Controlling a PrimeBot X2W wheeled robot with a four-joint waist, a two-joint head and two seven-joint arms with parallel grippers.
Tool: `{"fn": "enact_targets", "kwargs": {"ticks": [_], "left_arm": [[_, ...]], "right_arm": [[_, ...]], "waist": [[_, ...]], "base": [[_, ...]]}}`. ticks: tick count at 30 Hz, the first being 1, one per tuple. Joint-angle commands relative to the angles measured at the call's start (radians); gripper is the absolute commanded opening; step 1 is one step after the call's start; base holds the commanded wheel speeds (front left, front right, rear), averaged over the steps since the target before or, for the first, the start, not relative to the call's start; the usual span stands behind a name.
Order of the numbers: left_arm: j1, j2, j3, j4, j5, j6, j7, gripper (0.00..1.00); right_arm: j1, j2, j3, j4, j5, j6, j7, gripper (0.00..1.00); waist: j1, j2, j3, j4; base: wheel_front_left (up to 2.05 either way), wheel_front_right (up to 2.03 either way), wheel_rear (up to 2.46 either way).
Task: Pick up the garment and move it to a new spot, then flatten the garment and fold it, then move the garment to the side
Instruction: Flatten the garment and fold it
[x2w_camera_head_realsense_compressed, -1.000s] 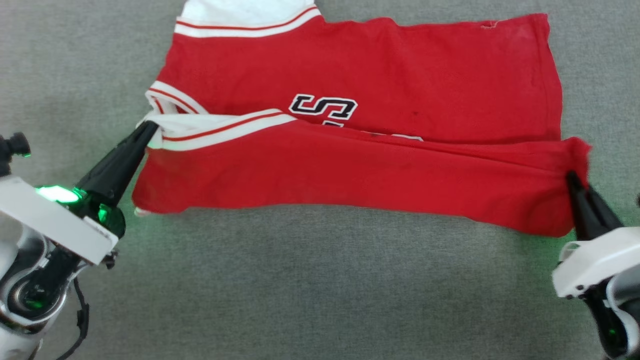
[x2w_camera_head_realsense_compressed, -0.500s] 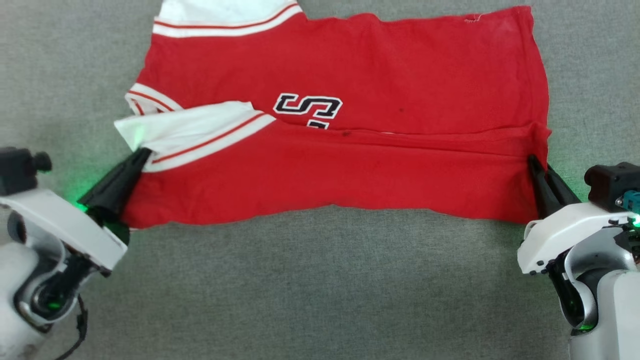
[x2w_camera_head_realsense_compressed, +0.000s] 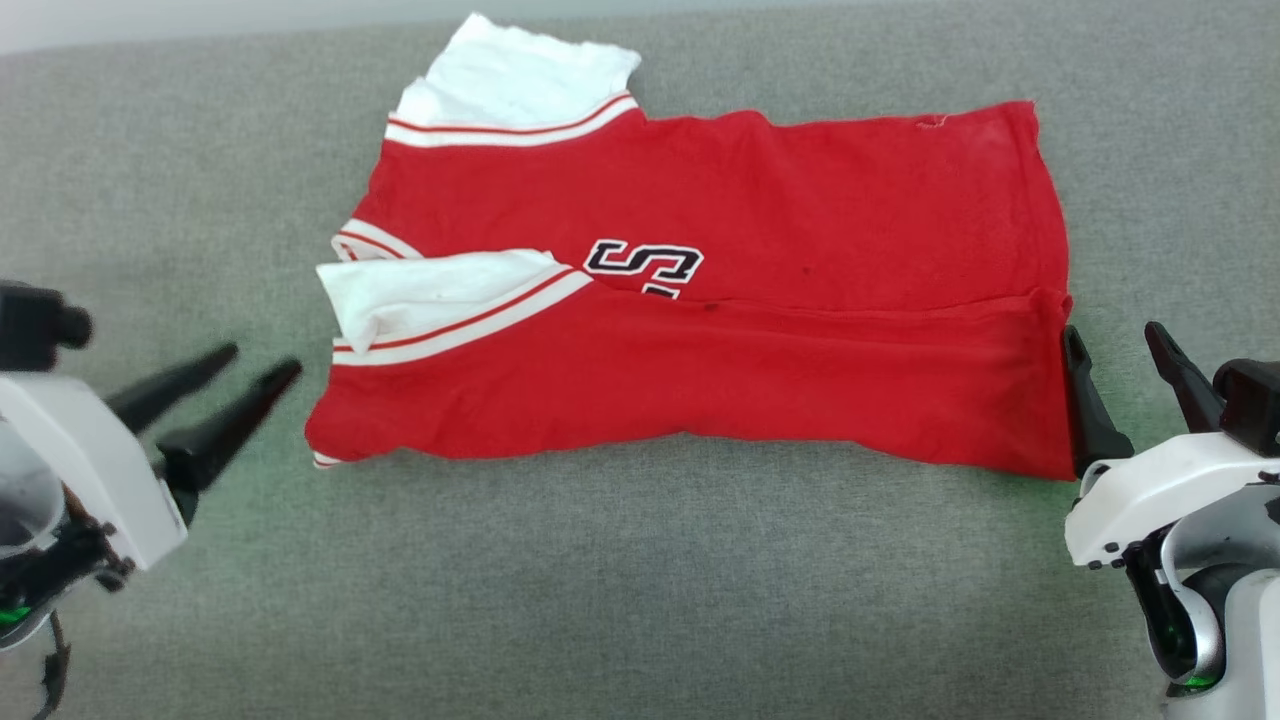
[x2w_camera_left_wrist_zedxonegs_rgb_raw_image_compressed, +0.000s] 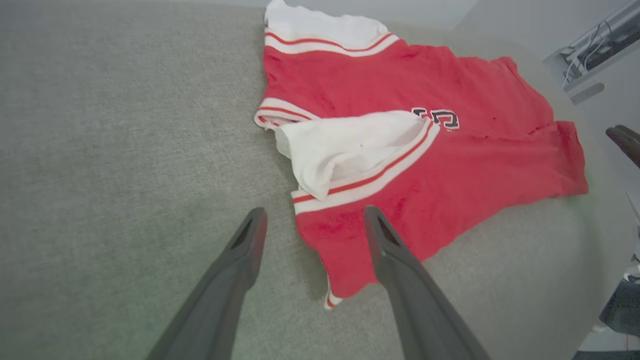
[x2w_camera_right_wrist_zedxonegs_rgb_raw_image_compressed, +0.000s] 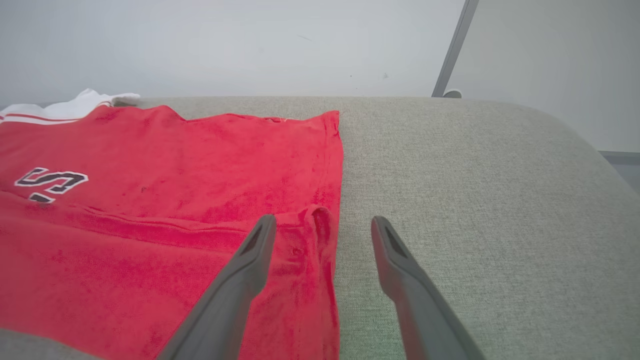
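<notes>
Garment (x2w_camera_head_realsense_compressed: 760, 390) lengthwise left-right, white-banded end left

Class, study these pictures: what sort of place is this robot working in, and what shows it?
Most likely an indoor lab or test room: a red garment lies on a grey cloth-covered table, a bare pale wall stands behind it, and loose cables lie on a ledge to one side.

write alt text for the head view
A red garment lies on a grey surface, its near part folded over and white striped bands at its left end. Both grippers are open: the left gripper just off that end, the right gripper at the right edge.
</notes>
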Motion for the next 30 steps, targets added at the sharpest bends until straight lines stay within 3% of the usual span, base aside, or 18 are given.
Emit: {"fn": "enact_targets", "kwargs": {"ticks": [1, 11, 19, 20, 21, 22, 23, 30], "left_arm": [[-0.016, 0.008, -0.020, -0.015, -0.025, 0.003, 0.063, 1.00], [-0.091, 0.000, -0.072, 0.062, -0.169, 0.003, 0.417, 1.00], [-0.070, -0.013, -0.090, 0.116, -0.210, 0.003, 0.529, 1.00], [-0.061, -0.017, -0.093, 0.118, -0.215, 0.003, 0.538, 0.92], [-0.054, -0.021, -0.096, 0.113, -0.214, 0.003, 0.546, 0.51], [-0.046, -0.024, -0.094, 0.105, -0.226, 0.003, 0.552, 0.35], [-0.039, -0.030, -0.087, 0.097, -0.244, 0.003, 0.558, 0.03], [-0.015, 0.001, -0.029, 0.037, -0.252, 0.003, 0.565, 0.00]], "right_arm": [[0.016, -0.001, 0.004, -0.007, 0.005, -0.002, 0.002, 1.00], [0.029, 0.000, 0.064, -0.063, 0.027, -0.002, 0.001, 1.00], [0.042, 0.000, 0.084, -0.100, 0.041, -0.002, 0.002, 1.00], [0.042, -0.001, 0.081, -0.106, 0.041, -0.002, 0.004, 1.00], [0.043, 0.000, 0.079, -0.109, 0.040, -0.002, 0.007, 1.00], [0.044, 0.000, 0.077, -0.111, 0.039, -0.002, 0.010, 1.00], [0.044, 0.000, 0.075, -0.114, 0.037, -0.002, 0.015, 1.00], [0.026, 0.000, 0.104, -0.148, -0.001, -0.002, 0.131, 1.00]], "waist": [[0.0000, 0.0000, -0.017, -0.004], [0.0000, 0.0000, 0.031, -0.072], [0.0000, 0.0000, 0.064, -0.123], [0.0000, 0.0000, 0.066, -0.125], [0.0000, 0.0000, 0.068, -0.127], [0.0000, 0.0000, 0.069, -0.128], [0.0000, 0.0000, 0.070, -0.128], [0.0000, 0.0000, 0.075, -0.113]], "base": [[0.00, 0.00, 0.00], [0.00, 0.00, 0.00], [0.00, 0.00, 0.00], [0.00, 0.00, 0.00], [0.00, 0.00, 0.00], [0.00, 0.00, 0.00], [0.00, 0.00, 0.00], [0.00, 0.00, 0.00]]}}
